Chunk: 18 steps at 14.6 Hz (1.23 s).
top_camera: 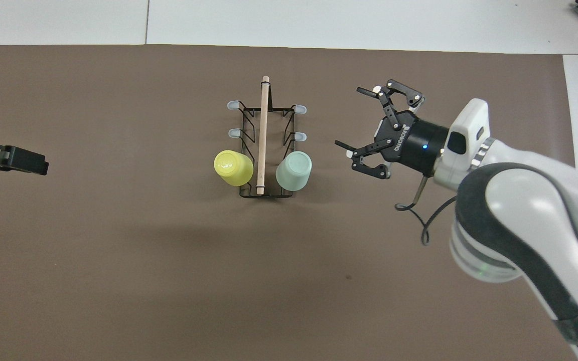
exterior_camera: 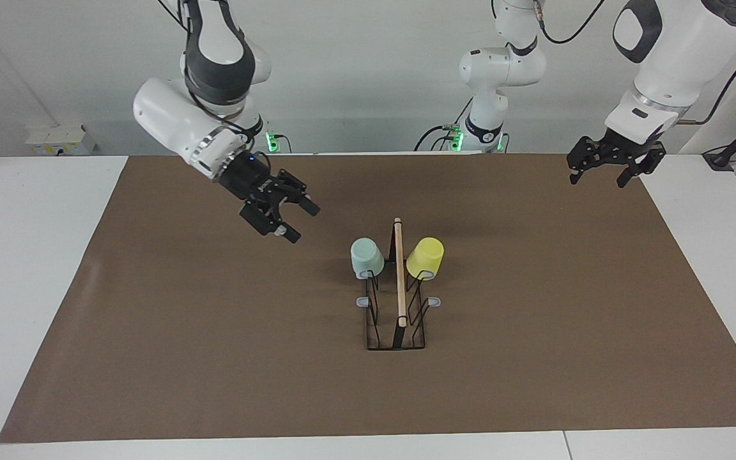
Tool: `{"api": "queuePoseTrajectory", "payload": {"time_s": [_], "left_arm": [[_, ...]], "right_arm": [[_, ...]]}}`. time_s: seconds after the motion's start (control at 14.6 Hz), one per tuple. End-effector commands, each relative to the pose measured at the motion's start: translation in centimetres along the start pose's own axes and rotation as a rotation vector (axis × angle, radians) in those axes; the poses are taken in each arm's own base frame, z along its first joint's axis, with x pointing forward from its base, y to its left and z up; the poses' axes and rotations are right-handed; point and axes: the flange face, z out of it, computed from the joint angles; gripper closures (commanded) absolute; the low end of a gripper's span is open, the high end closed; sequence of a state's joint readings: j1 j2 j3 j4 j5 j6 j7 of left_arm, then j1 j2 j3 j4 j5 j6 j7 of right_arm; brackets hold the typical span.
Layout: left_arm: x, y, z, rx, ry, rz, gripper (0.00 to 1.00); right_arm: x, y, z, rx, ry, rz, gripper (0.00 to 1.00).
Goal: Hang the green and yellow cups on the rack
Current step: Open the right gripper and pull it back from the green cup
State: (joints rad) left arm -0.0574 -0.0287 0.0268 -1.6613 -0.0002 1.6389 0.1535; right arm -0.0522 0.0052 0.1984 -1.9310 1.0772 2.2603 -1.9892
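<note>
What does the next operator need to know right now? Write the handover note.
Right claw: open, empty, over the brown mat beside the rack.
Left claw: open, empty, waiting over the mat's edge at its own end.
Pale mint green plastic cup and bright yellow plastic cup: both upside down on prongs of the black wire rack with wooden rod, at its end nearer the robots.
Done: both cups hung.
Left: apparently nothing but retracting the arms.

Two glossy white arms [exterior_camera: 208, 83] with dark grey joint bands and rounded housings. Black linkage grippers: right gripper [top_camera: 369, 120], with white lettering on its black cylindrical wrist and a small blue light; left gripper [exterior_camera: 607, 167], all black. Loose black cables along the wrists and upper links. Green lights glowing at both bases.
</note>
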Motion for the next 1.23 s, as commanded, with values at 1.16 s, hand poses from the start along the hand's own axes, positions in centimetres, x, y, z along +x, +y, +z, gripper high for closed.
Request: {"api": "queuePoseTrajectory", "payload": {"time_s": [1.16], "left_arm": [[-0.7,0.1,-0.1,-0.012,0.003,-0.002,0.00]], "right_arm": [[1.9,-1.2,-7.0,0.312,-0.894,0.297,0.00]]}}
